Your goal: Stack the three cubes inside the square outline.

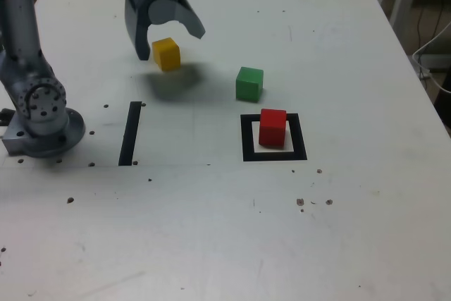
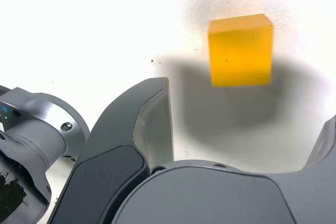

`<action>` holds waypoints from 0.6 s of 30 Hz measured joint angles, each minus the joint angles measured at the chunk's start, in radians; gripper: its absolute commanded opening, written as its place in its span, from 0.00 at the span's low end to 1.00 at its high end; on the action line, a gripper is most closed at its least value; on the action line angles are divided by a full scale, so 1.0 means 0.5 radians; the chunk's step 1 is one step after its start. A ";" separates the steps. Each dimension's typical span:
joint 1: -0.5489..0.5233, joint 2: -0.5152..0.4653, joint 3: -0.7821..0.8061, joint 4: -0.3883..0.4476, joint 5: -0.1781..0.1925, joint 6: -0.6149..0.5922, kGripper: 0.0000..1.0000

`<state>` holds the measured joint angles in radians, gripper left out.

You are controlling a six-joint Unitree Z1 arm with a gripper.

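Yellow, matte, flat-faced: one cube [image 2: 241, 51] sits by itself on the tabletop [image 1: 366, 230], near the open mouth of the pincer [image 2: 250, 99]. Pincer spread wide, nothing between its curved fingers; cube lies just ahead of the tips in the wrist view, untouched. Red cube [image 1: 272, 129] is inside the square outline [image 1: 248, 147], well off to the exterior view's right of the pincer and lower in that view; reads as the base of the stack. Green cube [image 1: 249, 86] rests loose on the surface, between pincer and red one, just outside the outline. Tally: base laid, two blocks left to raise; no stack standing. Yellow looks the likely next pick, judging by where the pincer hangs. Materials: cubes plain and opaque, edges crisp, yellow with a small dark speck on one face. Fingers dark grey, smooth outside, hooked like a crab claw, inner pads paler with a ragged edge. Outline flat, black, square-cornered, white centre. Straight black strip [image 1: 130, 134] lies below the pincer in the exterior view, apart from every cube. Tabletop pale, slightly glossy, pocked with small dark marks. Soft shadow pools beside yellow.
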<state>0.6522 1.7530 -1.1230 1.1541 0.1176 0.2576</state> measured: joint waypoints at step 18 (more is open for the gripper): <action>0.152 0.340 0.016 -0.184 -0.005 0.073 0.79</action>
<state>0.7281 1.9231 -1.1149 1.0623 0.1153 0.2943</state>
